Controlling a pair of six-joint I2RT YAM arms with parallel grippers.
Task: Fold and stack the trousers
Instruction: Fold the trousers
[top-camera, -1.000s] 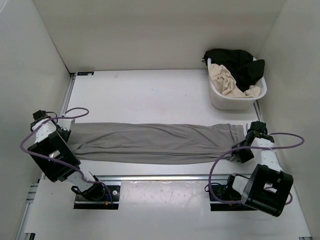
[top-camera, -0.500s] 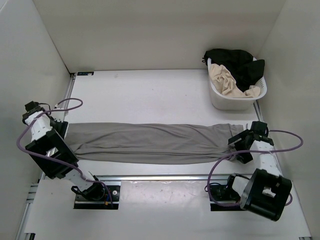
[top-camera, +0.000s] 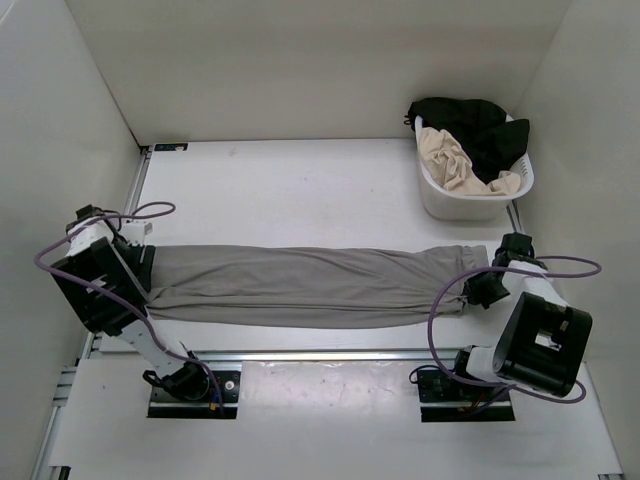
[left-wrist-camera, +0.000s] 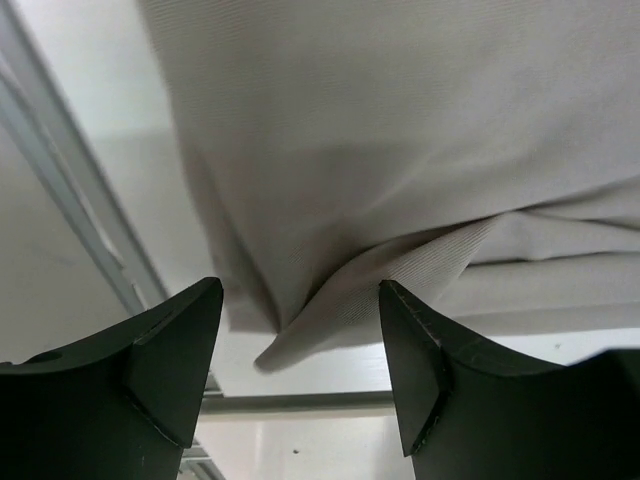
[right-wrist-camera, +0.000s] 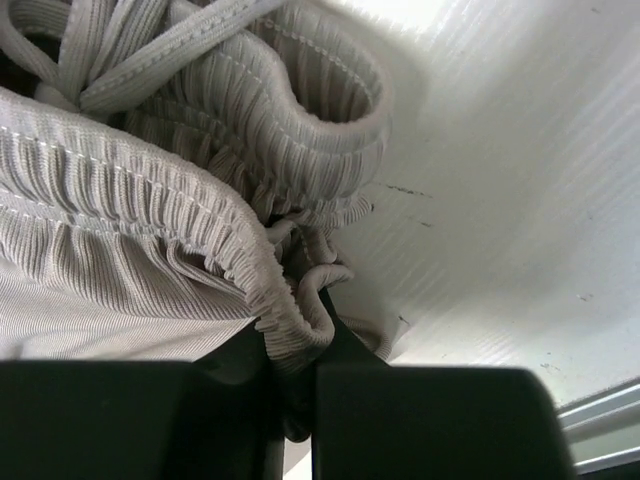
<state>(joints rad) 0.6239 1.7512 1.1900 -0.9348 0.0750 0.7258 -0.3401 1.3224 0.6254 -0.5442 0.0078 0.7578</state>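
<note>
left hand (left-wrist-camera: 300, 300) spread, swung back over leg ends (left-wrist-camera: 300, 345) | right hand (right-wrist-camera: 290, 365) pinches waistband (right-wrist-camera: 200, 230) | trousers (top-camera: 300, 285) now straight, ready to fold

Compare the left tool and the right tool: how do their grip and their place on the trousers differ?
Grip: the left tool is open, with fabric lying loose between its fingers; the right tool is shut on the waistband.
Place: the left tool is at the leg hem end of the trousers; the right tool is at the waist end, near the drawstring.
Shared: both sit at opposite ends of the same stretched-out trousers.
</note>
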